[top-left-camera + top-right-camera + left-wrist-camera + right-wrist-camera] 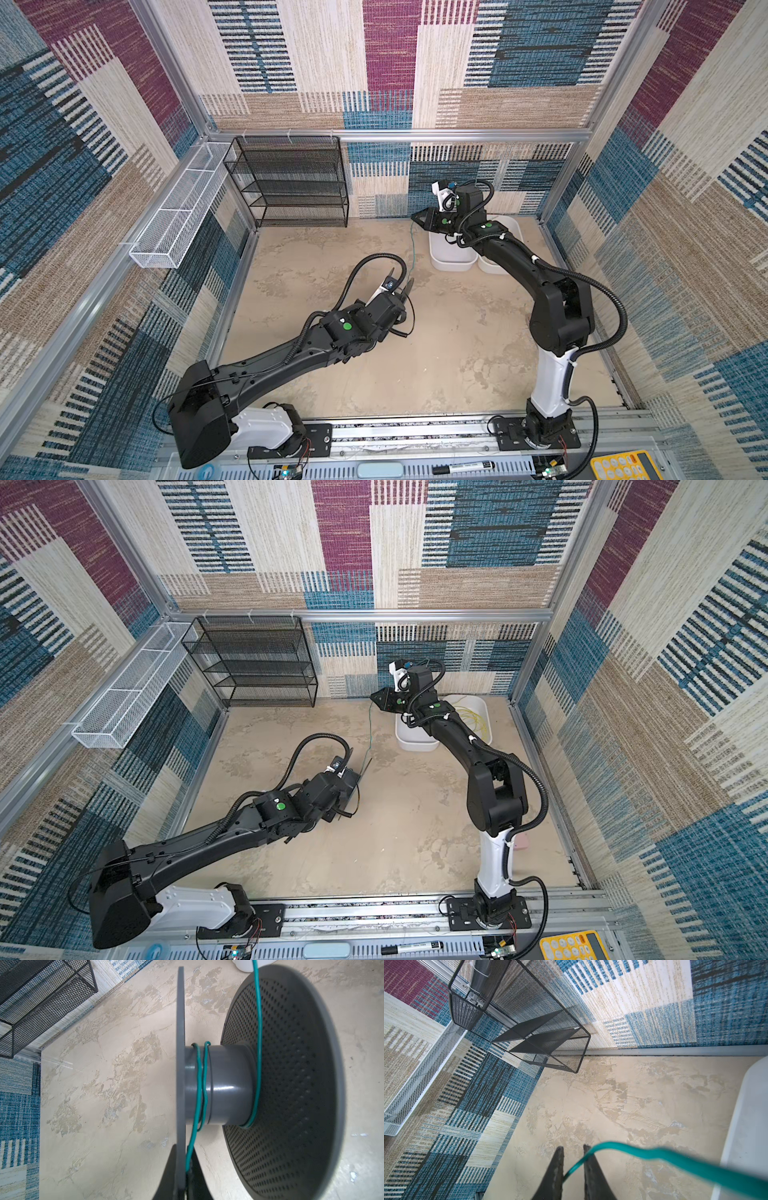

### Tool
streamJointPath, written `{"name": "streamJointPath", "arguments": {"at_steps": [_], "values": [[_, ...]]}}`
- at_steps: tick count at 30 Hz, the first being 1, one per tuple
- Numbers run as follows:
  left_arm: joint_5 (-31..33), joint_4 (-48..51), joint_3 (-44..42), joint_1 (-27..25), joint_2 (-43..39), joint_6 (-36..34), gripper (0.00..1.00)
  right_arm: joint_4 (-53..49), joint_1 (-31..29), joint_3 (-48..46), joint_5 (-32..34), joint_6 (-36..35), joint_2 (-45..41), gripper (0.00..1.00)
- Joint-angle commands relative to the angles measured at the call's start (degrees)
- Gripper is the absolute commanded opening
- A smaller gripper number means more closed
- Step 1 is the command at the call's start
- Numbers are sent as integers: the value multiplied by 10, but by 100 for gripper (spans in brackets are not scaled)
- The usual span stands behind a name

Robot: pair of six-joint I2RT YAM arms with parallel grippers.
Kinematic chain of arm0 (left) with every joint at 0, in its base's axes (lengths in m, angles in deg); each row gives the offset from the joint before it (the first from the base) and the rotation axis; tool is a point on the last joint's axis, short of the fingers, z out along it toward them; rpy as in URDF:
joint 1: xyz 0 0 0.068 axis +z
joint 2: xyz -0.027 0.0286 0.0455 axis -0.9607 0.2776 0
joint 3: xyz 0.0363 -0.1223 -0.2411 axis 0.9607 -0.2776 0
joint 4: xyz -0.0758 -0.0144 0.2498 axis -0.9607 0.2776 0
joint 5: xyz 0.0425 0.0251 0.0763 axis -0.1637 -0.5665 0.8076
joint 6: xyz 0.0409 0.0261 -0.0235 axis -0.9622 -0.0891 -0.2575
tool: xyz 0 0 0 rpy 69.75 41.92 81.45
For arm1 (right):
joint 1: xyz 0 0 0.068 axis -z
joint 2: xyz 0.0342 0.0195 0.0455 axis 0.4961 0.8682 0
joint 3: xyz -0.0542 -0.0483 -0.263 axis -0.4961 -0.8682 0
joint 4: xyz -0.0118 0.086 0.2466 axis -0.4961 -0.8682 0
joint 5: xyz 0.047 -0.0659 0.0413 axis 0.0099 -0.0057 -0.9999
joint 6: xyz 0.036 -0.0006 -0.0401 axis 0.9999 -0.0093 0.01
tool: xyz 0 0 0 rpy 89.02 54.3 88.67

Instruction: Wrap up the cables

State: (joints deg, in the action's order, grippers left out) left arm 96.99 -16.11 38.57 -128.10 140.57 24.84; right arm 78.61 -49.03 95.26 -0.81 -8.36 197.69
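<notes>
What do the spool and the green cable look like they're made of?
The spool is likely grey plastic, smooth and slightly glossy: a highlight shows on its core. The green cable seems thin wire in teal plastic insulation; it curves easily round the core.

A beige, mottled bench (436, 353) is lying inside an aluminium frame (415, 135), and patchwork woven panels in blue, maroon and cream (390, 62) are covering the walls around it. A black wire-mesh shelf rack (291, 183) is standing against the back wall. Just beside it, a long white wire-mesh basket (178, 208) is hanging along the left wall. Two white plastic bins (451, 257) are sitting side by side in the far right corner. On the front rail, a black marker (461, 468) is lying near a yellow calculator (619, 465).
</notes>
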Motion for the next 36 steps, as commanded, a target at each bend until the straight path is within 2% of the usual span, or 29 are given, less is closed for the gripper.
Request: {"name": "streamJointPath", "arguments": {"at_steps": [1, 3, 6, 13, 25, 36], "values": [[-27, 51, -8, 0, 0, -1, 0, 26, 3, 7, -9, 23, 1, 14], [-27, 50, -12, 0, -4, 2, 0, 44, 6, 4, -17, 38, -2, 6], [-23, 51, -15, 0, -9, 3, 0, 68, 8, 1, -23, 58, -6, 0], [-24, 44, -30, 0, -35, -13, 0, 104, 18, 20, -19, 84, -10, 0], [-59, 59, -61, -1, -122, -13, 0, 69, 39, 187, -17, 93, 83, 0], [-87, 70, -75, -25, -106, -7, 0, 56, 39, 262, -12, 105, 119, 0]]}}
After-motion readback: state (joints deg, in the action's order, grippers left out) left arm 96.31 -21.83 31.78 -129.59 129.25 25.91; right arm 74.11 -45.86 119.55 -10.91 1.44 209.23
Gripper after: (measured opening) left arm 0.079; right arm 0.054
